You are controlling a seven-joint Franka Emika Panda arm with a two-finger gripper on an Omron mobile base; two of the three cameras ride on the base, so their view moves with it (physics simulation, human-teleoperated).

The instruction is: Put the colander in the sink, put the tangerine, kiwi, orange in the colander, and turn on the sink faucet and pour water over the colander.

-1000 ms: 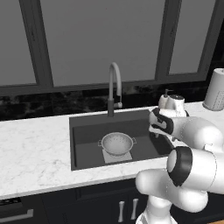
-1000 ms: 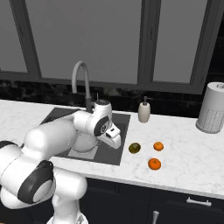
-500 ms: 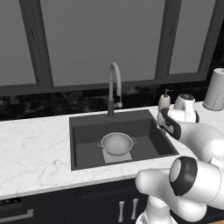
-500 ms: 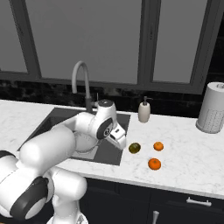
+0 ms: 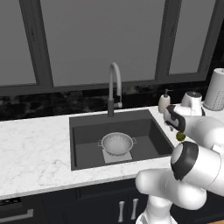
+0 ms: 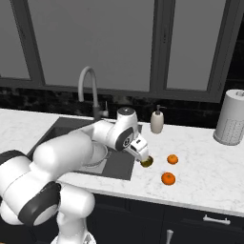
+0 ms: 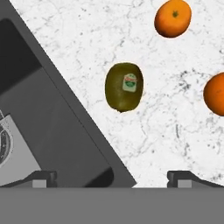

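Gripper [image 7: 112, 175] hovering over the kiwi [image 7: 124, 86], fingers spread wide and holding nothing | kiwi lying on the marble counter [image 7: 131, 39] just beside the sink [image 5: 87, 131] rim | tangerine [image 6: 172, 159] and orange [image 6: 167, 178] sitting near it on the counter | colander [image 5: 117, 144] resting upright inside the sink, below the sink faucet [image 5: 113, 87].

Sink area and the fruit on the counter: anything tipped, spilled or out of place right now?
Nothing stands out. The colander sits upright in the sink; the kiwi, tangerine and orange lie apart on the counter, and no water runs from the faucet. The gripper hovers over the kiwi.
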